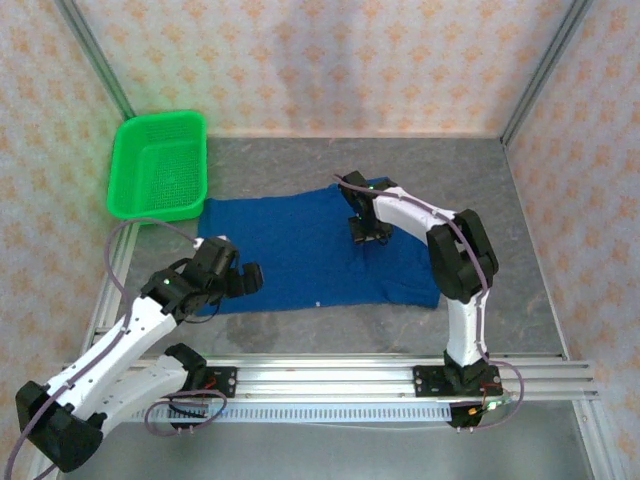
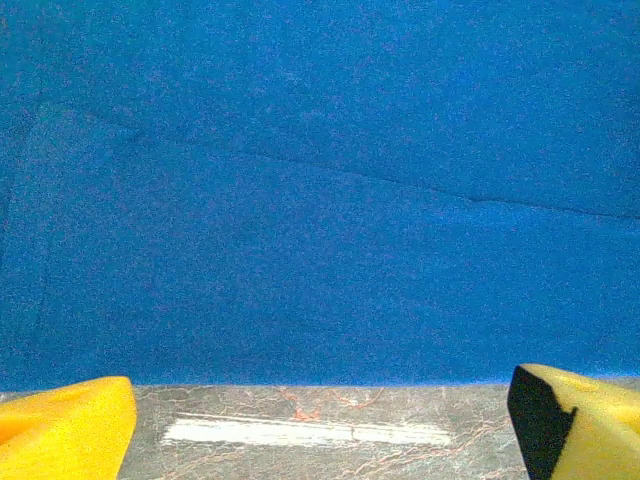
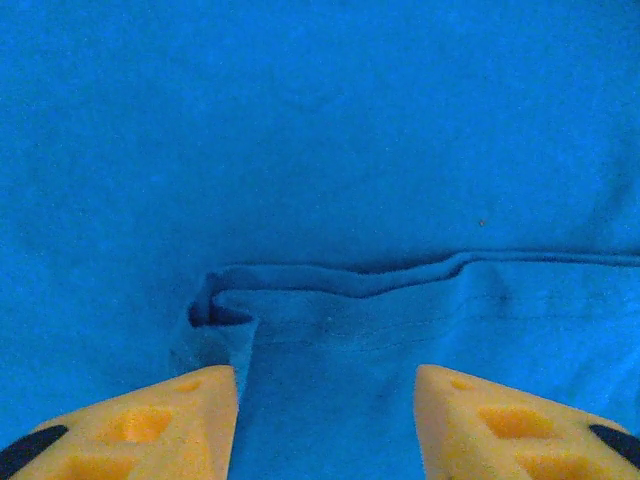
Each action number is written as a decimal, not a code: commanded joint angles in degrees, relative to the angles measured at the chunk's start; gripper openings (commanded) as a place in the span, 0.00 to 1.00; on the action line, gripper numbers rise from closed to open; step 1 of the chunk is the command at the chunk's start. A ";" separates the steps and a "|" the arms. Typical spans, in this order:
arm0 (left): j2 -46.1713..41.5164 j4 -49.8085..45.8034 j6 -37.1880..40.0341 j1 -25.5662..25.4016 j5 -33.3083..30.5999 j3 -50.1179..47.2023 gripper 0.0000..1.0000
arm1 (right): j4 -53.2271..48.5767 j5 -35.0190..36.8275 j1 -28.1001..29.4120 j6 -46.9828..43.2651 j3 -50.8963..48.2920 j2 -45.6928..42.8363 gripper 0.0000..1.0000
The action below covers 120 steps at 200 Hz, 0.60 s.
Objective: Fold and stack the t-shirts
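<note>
A royal-blue t-shirt lies spread on the grey table, plain side up. My right gripper hovers over its right part. In the right wrist view the yellow fingers stand apart, open, above a folded hem edge of the t-shirt, and cloth lies flat under the gap of the right gripper. My left gripper sits at the shirt's near left edge. In the left wrist view that gripper is wide open over bare table, just short of the t-shirt, with nothing between its fingers.
A green plastic basket stands at the back left, next to the shirt's far left corner. A white tape mark lies on the table by the shirt's near edge. Patterned walls close the back and sides. An aluminium rail runs along the front.
</note>
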 commanded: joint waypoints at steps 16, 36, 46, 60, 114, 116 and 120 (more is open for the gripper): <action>2.49 0.62 -3.61 0.33 -3.78 -0.61 0.97 | 0.87 -0.32 0.44 6.78 -4.72 -12.87 0.56; 5.16 -0.32 -5.51 2.60 -4.11 -0.34 0.97 | -0.21 -1.44 -0.23 11.93 -12.38 -20.57 0.58; 6.50 0.18 -6.14 4.22 -3.08 -0.55 0.97 | 0.87 -3.88 -1.13 15.02 -17.95 -25.01 0.59; 8.55 1.58 -6.40 6.17 -1.64 -0.57 0.96 | 3.76 -6.77 -2.52 19.24 -26.00 -30.28 0.59; 19.95 6.40 -4.97 10.75 0.53 2.27 0.92 | 14.83 -12.35 -8.11 27.48 -41.20 -35.23 0.59; 20.44 6.53 -4.92 10.82 0.54 2.39 0.92 | 14.95 -12.44 -8.21 27.50 -41.21 -35.03 0.59; 21.23 6.80 -4.87 11.02 0.54 2.76 0.92 | 15.07 -12.26 -8.31 27.67 -41.22 -34.60 0.59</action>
